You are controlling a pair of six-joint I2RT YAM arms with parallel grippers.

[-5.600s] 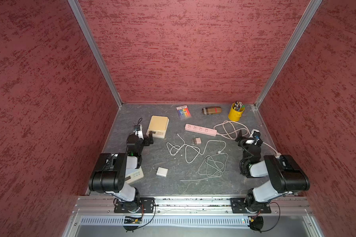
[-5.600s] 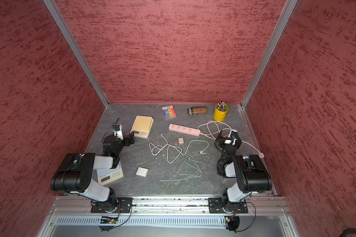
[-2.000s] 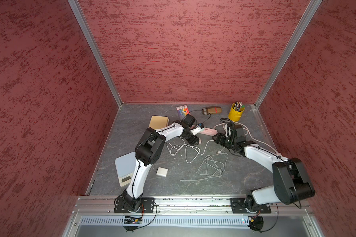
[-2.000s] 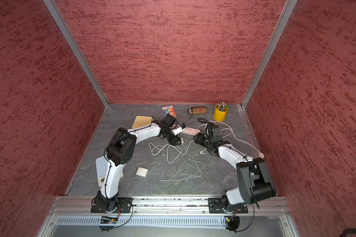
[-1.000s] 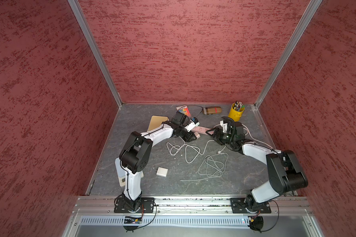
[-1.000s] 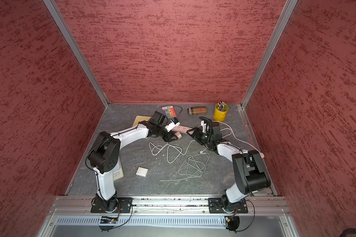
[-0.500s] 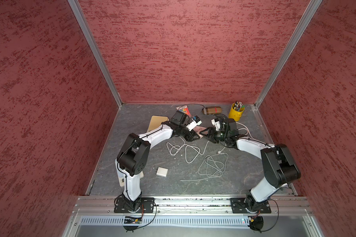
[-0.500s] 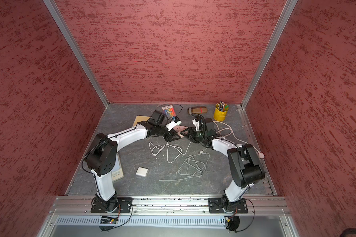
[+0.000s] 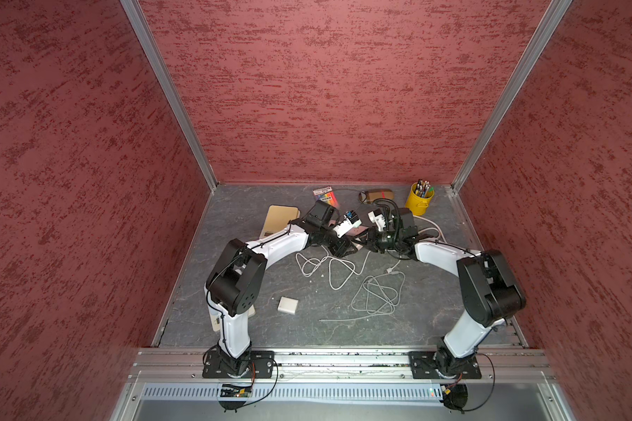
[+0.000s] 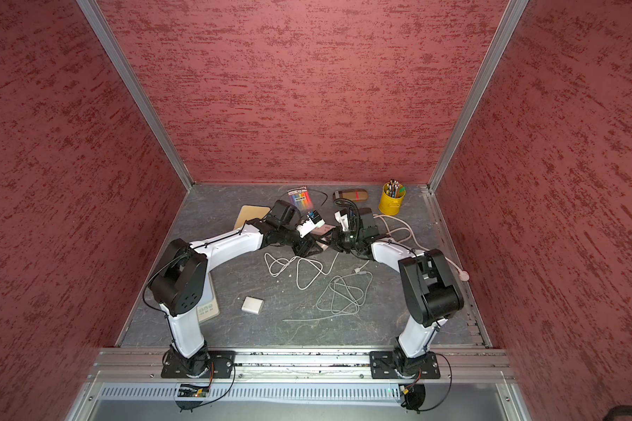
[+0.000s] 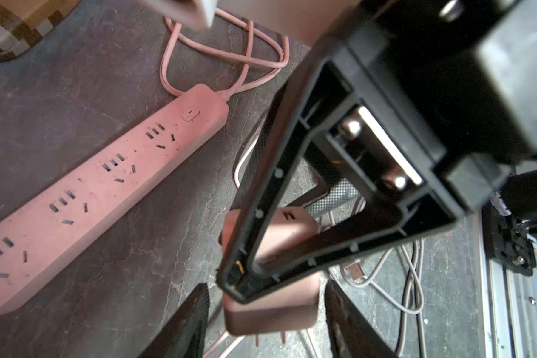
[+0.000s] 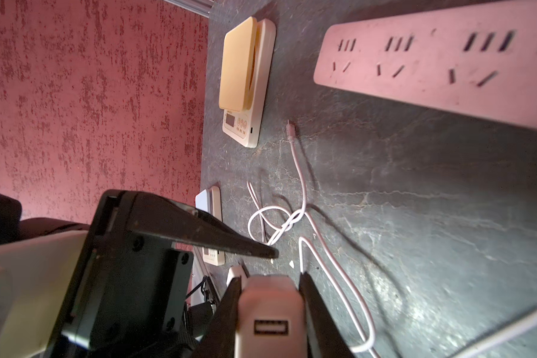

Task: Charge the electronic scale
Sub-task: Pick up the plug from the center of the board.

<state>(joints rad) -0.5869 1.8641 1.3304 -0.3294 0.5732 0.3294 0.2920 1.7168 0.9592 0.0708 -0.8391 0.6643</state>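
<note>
The pale pink charger adapter [image 11: 270,310] hangs above the floor between the two grippers, prongs pointing away from the right arm. My right gripper [image 12: 270,279] is shut on it, with the adapter's USB port [image 12: 270,327] facing the right wrist camera. My left gripper [image 11: 267,297] stands open around the same adapter, with a gap on each side. In both top views the grippers meet beside the pink power strip [image 10: 323,229]. The electronic scale [image 9: 280,218] with a beige plate lies at the back left. A white cable [image 9: 329,266] lies loose in front of the grippers.
A second, white scale [image 10: 207,310] lies at the front left, partly under the left arm. A small white block [image 9: 287,304] and another coiled cable [image 9: 380,295] lie nearer the front. A yellow pen cup [image 9: 421,200], a brown case [image 9: 376,195] and a marker pack [image 9: 325,195] stand along the back wall.
The right arm has moved left to the left gripper and its jaws have closed on the adapter. The left jaws have opened off the adapter.
</note>
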